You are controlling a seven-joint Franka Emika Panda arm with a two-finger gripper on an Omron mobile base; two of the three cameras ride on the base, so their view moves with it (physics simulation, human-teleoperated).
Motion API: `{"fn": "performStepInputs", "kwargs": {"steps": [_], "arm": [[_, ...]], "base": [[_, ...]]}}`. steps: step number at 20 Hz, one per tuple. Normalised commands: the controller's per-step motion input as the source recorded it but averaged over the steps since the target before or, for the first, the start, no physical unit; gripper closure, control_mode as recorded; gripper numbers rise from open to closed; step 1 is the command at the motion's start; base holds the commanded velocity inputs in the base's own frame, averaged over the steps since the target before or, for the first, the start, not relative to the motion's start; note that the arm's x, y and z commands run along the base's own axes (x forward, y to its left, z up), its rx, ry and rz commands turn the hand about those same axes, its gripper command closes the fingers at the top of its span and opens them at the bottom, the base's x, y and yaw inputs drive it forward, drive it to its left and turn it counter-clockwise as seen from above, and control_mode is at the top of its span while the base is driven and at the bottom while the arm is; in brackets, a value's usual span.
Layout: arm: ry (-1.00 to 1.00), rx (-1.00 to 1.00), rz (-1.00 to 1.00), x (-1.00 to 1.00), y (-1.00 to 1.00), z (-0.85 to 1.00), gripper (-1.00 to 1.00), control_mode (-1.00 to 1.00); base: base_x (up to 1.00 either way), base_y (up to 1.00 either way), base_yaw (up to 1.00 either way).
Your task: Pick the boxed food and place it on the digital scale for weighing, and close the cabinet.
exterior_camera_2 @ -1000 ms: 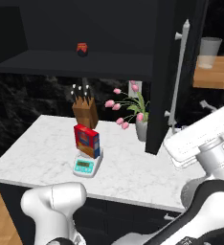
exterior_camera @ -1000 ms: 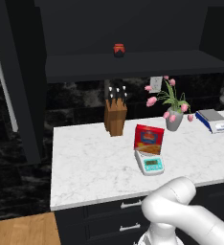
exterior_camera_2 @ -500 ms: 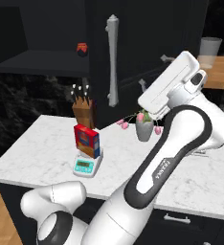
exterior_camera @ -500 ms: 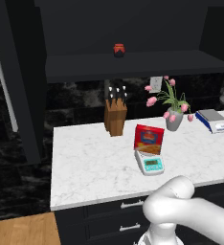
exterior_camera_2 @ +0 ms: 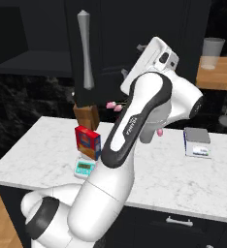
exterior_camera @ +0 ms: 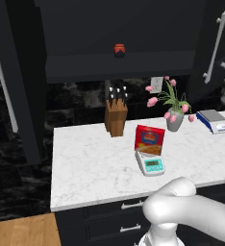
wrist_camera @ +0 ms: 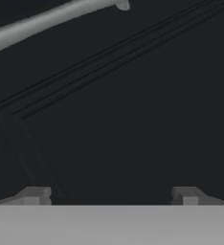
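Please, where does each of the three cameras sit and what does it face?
Left base view: behind-left; faces boxed food on digital scale; white elbow below.
Right base view: behind-right; faces the same box and scale; arm in the middle.
Hand view: on the hand; faces cabinet door; open gripper.

Knife block (exterior_camera: 116,116), flower vase (exterior_camera: 174,120), blue-edged scale (exterior_camera: 214,120)

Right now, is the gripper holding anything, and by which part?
Nothing. The gripper is open and empty, facing the cabinet door panel; the boxed food stands on the digital scale.
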Motion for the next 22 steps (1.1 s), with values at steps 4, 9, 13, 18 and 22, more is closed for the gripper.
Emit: {"fn": "performStepInputs", "kwargs": {"steps": [4,9,13,18,22], "arm": [[0.16,-0.18,-0.32,0.60,0.69,0.01,-1.00,-1.00],[0.10,-0.14,-0.22,0.88,0.47,-0.02,-1.00,-1.00],[0.01,-0.07,-0.08,0.92,0.13,-0.19,-1.00,-1.00],[-0.03,-0.04,0.00,0.79,0.00,-0.29,-1.00,-1.00],[0.00,-0.01,-0.02,0.88,0.01,-0.20,-1.00,-1.00]], "base": [[0.00,0.00,0.00],[0.00,0.00,0.00],[0.00,0.00,0.00],[0.00,0.00,0.00],[0.00,0.00,0.00]]}}
